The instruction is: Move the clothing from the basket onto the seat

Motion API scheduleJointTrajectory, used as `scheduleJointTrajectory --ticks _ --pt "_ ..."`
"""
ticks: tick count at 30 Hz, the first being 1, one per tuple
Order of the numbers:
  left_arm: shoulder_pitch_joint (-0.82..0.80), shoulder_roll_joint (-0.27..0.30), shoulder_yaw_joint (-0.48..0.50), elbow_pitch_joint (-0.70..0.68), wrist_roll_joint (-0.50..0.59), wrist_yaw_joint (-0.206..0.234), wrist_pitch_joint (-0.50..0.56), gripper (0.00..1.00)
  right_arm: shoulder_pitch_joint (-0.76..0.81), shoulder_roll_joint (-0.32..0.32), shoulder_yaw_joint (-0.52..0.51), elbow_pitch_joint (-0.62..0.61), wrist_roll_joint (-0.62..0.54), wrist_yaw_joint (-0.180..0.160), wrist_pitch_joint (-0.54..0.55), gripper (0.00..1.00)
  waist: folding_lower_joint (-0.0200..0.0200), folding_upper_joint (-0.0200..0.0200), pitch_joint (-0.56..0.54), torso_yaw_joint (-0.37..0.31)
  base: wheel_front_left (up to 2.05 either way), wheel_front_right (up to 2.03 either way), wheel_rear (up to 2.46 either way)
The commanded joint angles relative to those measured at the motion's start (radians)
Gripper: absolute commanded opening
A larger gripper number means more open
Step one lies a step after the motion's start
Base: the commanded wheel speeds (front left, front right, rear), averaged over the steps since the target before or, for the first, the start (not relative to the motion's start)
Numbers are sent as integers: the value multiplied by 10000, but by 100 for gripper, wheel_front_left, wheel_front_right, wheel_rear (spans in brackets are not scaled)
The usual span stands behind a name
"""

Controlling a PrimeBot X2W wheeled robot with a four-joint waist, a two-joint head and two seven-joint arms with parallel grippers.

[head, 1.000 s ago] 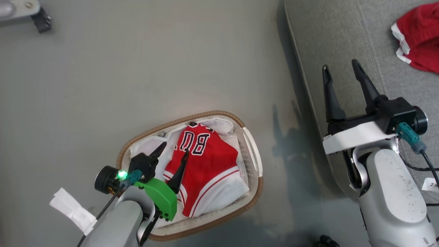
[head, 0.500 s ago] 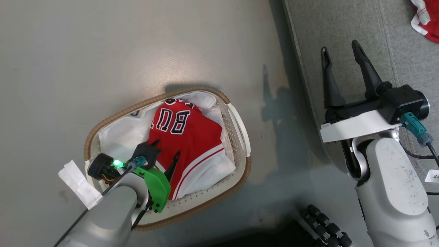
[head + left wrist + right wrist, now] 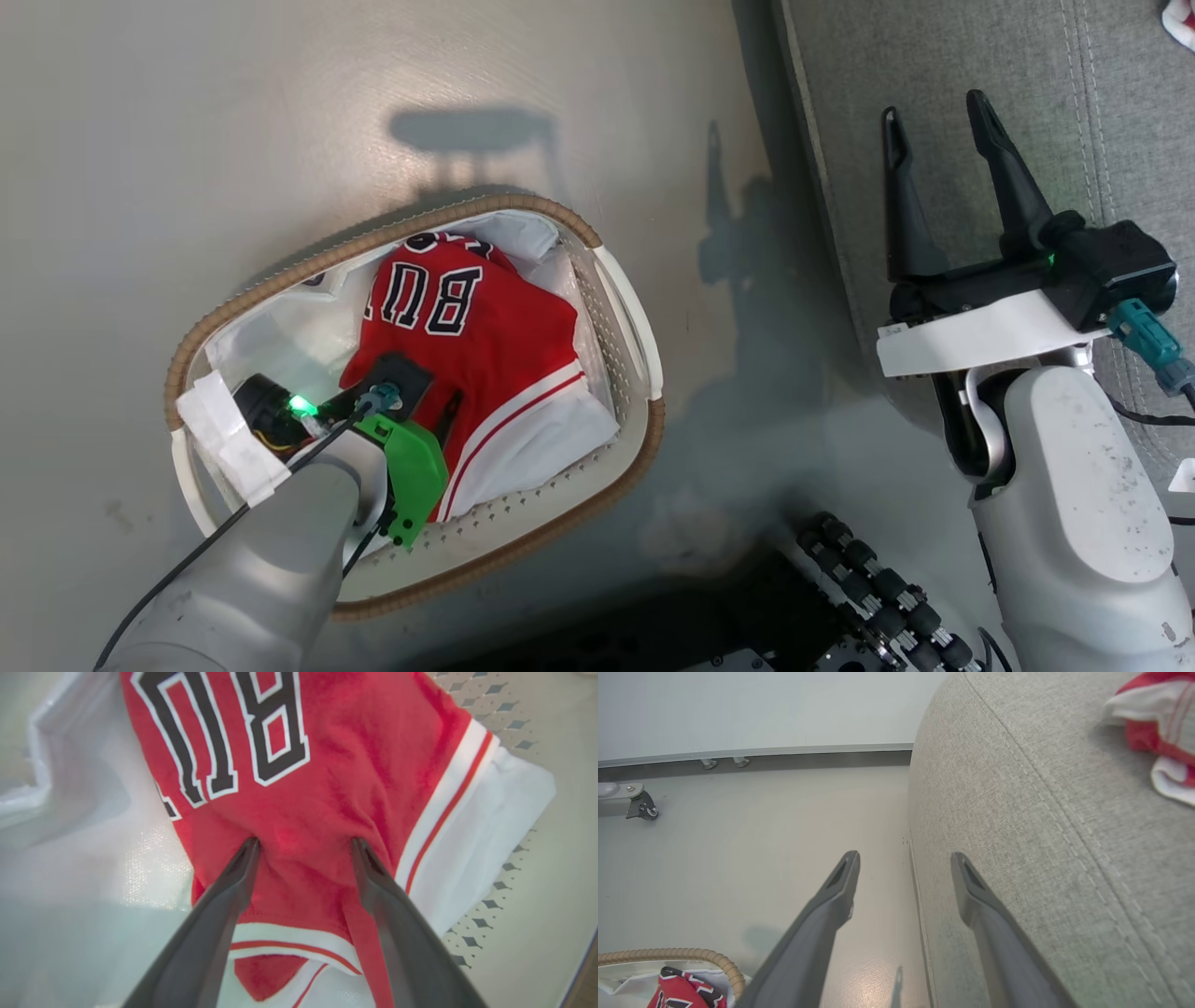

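Descending within the last second, the left gripper [image 3: 303, 844] now nears, jaws apart, the jersey [image 3: 327, 788] lying mid-basket [image 3: 523, 201]. Grasp judged imminent. The right gripper [image 3: 934, 107] waits spread and empty at the seat's [image 3: 934, 47] edge.

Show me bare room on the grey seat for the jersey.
The large grey fabric seat is bare from its stitched seam to its rounded floor-side edge, near the open right gripper. Crowded: past the seam, where red white-trimmed clothing lies.
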State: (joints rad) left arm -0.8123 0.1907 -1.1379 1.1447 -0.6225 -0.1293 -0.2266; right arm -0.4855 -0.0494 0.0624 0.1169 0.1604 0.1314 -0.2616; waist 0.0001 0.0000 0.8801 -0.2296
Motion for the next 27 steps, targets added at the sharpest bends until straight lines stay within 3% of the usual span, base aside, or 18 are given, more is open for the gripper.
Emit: scheduleJointTrajectory --ticks 1,24,25,26,27 --pt "-241 -45 -70 120 -141 -26 49 100 -33 -25 -25 -60 118 -14 -51 100 -1 0 184 -95 0 0 0" --pt "-1213 -676 -796 1373 24 28 229 100 517 -34 -537 -422 193 -14 -24 100 -1 0 828 -30 0 0 0" --pt "-1211 -690 -802 1379 18 26 214 73 523 -34 -552 -422 180 -14 -22 100 -1 0 826 -24 0 0 0" --pt "-1216 -707 -830 1383 44 22 165 30 520 -36 -568 -420 181 -14 -19 100 -1 0 822 -17 0 0 0" --pt "-1215 -719 -856 1384 76 17 128 0 510 -34 -577 -413 190 -14 -18 100 -1 0 818 -19 0 0 0"
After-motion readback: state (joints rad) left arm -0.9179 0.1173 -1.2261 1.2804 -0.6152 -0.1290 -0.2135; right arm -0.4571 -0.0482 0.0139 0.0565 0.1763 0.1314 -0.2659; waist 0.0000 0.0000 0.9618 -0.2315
